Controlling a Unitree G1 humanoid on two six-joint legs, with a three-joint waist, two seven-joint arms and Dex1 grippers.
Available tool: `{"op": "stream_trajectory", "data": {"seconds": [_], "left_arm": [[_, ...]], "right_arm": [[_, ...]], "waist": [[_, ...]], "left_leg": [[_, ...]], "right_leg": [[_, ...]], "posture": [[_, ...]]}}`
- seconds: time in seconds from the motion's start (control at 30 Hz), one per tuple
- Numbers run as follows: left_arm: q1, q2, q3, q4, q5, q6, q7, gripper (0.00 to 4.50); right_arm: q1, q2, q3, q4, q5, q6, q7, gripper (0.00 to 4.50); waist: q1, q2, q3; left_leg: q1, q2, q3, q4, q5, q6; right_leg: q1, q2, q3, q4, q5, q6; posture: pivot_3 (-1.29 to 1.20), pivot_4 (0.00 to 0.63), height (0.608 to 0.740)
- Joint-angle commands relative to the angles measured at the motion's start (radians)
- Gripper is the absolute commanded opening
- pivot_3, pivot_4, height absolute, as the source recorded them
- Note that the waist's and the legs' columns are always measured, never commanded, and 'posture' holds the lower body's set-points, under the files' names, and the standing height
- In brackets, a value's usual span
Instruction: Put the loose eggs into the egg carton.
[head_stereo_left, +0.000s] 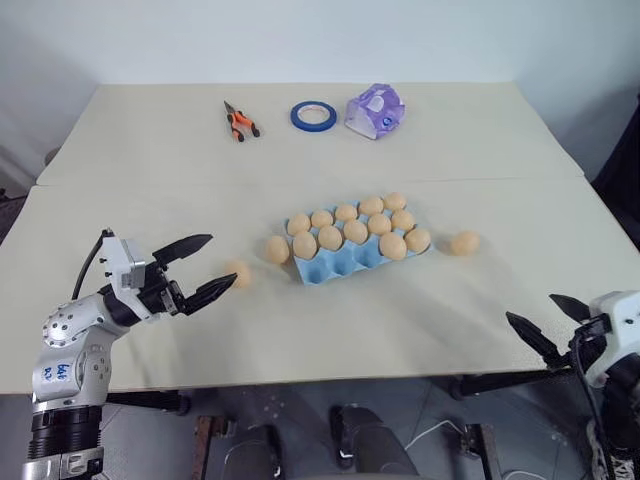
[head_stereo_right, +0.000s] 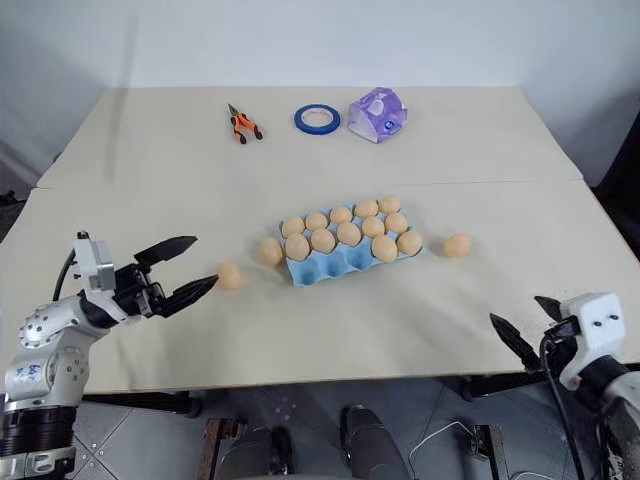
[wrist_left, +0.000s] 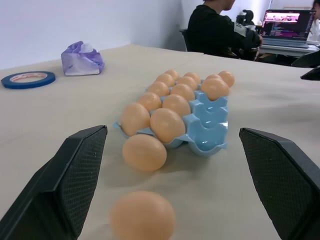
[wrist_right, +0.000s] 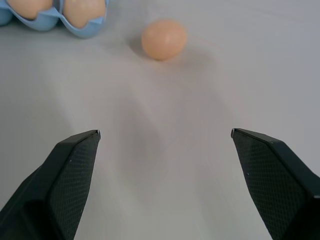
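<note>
The light blue egg carton (head_stereo_left: 345, 263) lies mid-table, its back two rows filled with eggs and its three left-hand front cups bare. Three loose eggs rest on the table. One (head_stereo_left: 238, 273) sits just ahead of my left gripper (head_stereo_left: 222, 260), which is open and levelled at it, not touching. Another (head_stereo_left: 277, 249) leans against the carton's left end. The third (head_stereo_left: 464, 242) lies to the right of the carton, and in the right wrist view this egg (wrist_right: 164, 39) sits well beyond my fingers. My right gripper (head_stereo_left: 530, 307) hangs open and empty at the table's front right edge.
At the back of the table lie orange-handled pliers (head_stereo_left: 240, 122), a blue tape roll (head_stereo_left: 313, 115) and a crumpled purple-and-white wrapper (head_stereo_left: 375, 110). A seam (head_stereo_left: 150, 185) crosses the tabletop behind the carton. A seated person (wrist_left: 215, 30) works at a laptop beyond the table.
</note>
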Motion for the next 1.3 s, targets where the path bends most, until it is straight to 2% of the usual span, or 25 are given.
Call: {"op": "stream_trajectory", "data": {"seconds": [0.03,0.13,0.27,0.37,0.47,0.53,0.87,0.97,1.13,1.3], "left_arm": [[-0.014,0.000,0.006,0.005,0.000,-0.022,-0.006,4.50],[-0.016,-0.002,0.004,0.004,0.000,-0.024,-0.005,4.50],[-0.008,-0.015,-0.006,-0.013,-0.001,-0.024,0.007,4.50],[-0.006,-0.023,-0.006,-0.023,-0.002,-0.023,0.017,4.50],[0.005,-0.024,-0.003,-0.037,-0.005,-0.023,0.025,4.50],[0.019,-0.025,0.003,-0.049,-0.005,-0.025,0.032,4.50],[0.047,-0.030,0.007,-0.076,-0.008,-0.025,0.051,4.50],[0.042,-0.031,0.006,-0.072,-0.006,-0.026,0.056,4.50],[0.037,-0.033,0.005,-0.068,-0.004,-0.027,0.059,4.50],[0.040,-0.037,0.003,-0.066,-0.003,-0.031,0.057,4.50]], "right_arm": [[-0.028,0.007,-0.011,0.005,0.020,-0.031,-0.014,4.40],[-0.115,0.025,0.037,0.024,0.031,-0.009,-0.056,4.40],[-0.404,0.078,0.170,0.234,-0.043,-0.011,-0.176,4.40],[-0.517,0.094,0.218,0.356,-0.080,-0.040,-0.198,4.40],[-0.580,0.100,0.251,0.433,-0.097,-0.061,-0.201,4.40],[-0.634,0.110,0.275,0.500,-0.109,-0.079,-0.202,4.40],[-0.754,0.120,0.362,0.770,-0.206,-0.231,-0.202,4.40],[-0.778,0.133,0.357,0.814,-0.205,-0.265,-0.209,3.85],[-0.777,0.137,0.355,0.822,-0.211,-0.293,-0.209,2.22],[-0.747,0.128,0.350,0.708,-0.196,-0.267,-0.211,1.79]], "waist": [[0.000,0.000,0.000],[-0.005,0.000,0.000],[-0.020,-0.001,0.000],[-0.022,-0.001,0.000],[-0.010,0.000,0.000],[-0.006,0.000,0.000],[-0.004,0.000,0.000],[-0.005,0.000,0.000],[-0.008,0.000,0.000],[-0.010,0.000,0.000]], "left_leg": [[0.000,0.000,0.000,0.000,0.000,0.000],[0.000,0.000,0.000,0.001,0.001,0.002],[0.000,-0.001,0.001,0.000,0.003,0.005],[-0.001,-0.003,0.001,0.000,0.004,0.006],[-0.003,-0.003,0.000,-0.002,0.004,0.006],[-0.004,-0.002,0.001,-0.002,0.004,0.008],[-0.005,0.000,0.004,-0.001,0.003,0.006],[-0.004,0.000,0.004,-0.001,0.003,0.006],[-0.004,0.000,0.004,-0.001,0.004,0.006],[-0.004,0.000,0.004,-0.001,0.004,0.006]], "right_leg": [[0.000,0.000,0.000,0.000,0.000,-0.001],[0.001,0.000,0.001,-0.003,0.002,-0.004],[0.003,0.000,0.002,-0.008,0.003,-0.010],[0.003,-0.001,0.004,-0.010,0.004,-0.011],[0.000,-0.002,0.003,-0.009,0.006,-0.008],[-0.001,-0.001,0.003,-0.008,0.012,0.004],[-0.003,0.001,0.004,-0.008,0.010,0.004],[-0.003,0.000,0.005,-0.008,0.010,0.004],[-0.003,0.000,0.005,-0.007,0.010,0.004],[-0.003,0.000,0.005,-0.007,0.010,0.004]], "posture": [[0.00,0.150,0.740],[0.00,0.150,0.740],[0.00,0.150,0.740],[0.00,0.150,0.740],[0.00,0.150,0.740],[0.00,0.150,0.740],[0.00,0.150,0.740],[0.00,0.150,0.740],[0.00,0.150,0.740],[0.00,0.150,0.740]]}}
